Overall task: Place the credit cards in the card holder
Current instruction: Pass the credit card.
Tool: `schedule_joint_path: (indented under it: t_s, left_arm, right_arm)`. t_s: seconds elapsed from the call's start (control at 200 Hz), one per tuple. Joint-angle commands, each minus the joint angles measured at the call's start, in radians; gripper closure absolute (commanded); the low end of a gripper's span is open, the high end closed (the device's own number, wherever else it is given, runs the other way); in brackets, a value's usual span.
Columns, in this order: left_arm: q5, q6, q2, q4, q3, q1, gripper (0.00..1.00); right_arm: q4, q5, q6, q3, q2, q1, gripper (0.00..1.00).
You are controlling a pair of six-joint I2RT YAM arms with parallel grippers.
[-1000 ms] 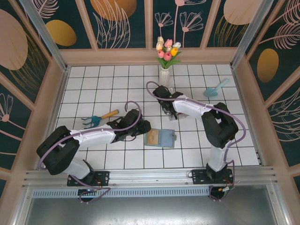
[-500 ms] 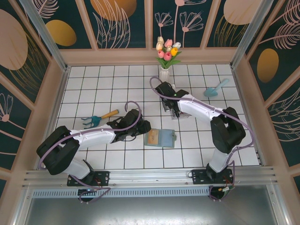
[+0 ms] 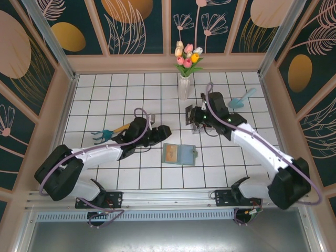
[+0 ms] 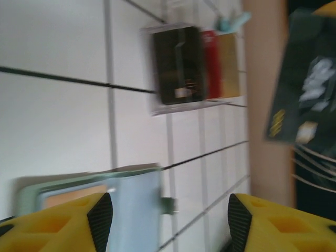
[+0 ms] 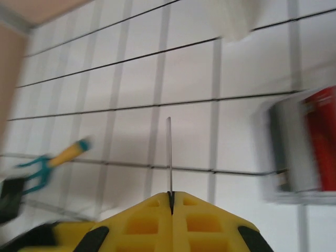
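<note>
Between card holder (image 3: 179, 154) and vase (image 3: 184, 86) sits a clear box (image 4: 173, 107) of cards (image 4: 178, 65).

A white vase (image 3: 183, 86) of tulips (image 3: 187, 56) stands far and central on the white-tiled tabletop (image 3: 105, 94) — a clear plastic box (image 4: 157, 109) lies just nearer. Teal trowel (image 3: 241, 98) far right; wooden-handled hand fork (image 3: 107, 134) left.
</note>
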Motion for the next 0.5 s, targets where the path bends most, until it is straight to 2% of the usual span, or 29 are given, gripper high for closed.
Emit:
schedule_joint_path:
  t_s: [0.0, 0.125, 0.275, 0.495]
  left_arm:
    - [0.179, -0.119, 0.024, 0.339, -0.016, 0.028, 0.38]
    - [0.220, -0.192, 0.064, 0.486, -0.009, 0.041, 0.37]
    - [0.246, -0.254, 0.095, 0.621, -0.014, 0.056, 0.41]
    - [0.245, -0.246, 0.083, 0.609, -0.022, 0.055, 0.71]
  right_arm:
    - [0.249, -0.283, 0.205, -0.108, -0.063, -0.028, 1.00]
    - [0.340, -0.353, 0.283, -0.167, -0.117, -0.028, 1.00]
    - [0.358, -0.372, 0.297, -0.192, -0.140, -0.029, 1.00]
    - [0.392, -0.376, 0.325, -0.226, -0.135, -0.031, 1.00]
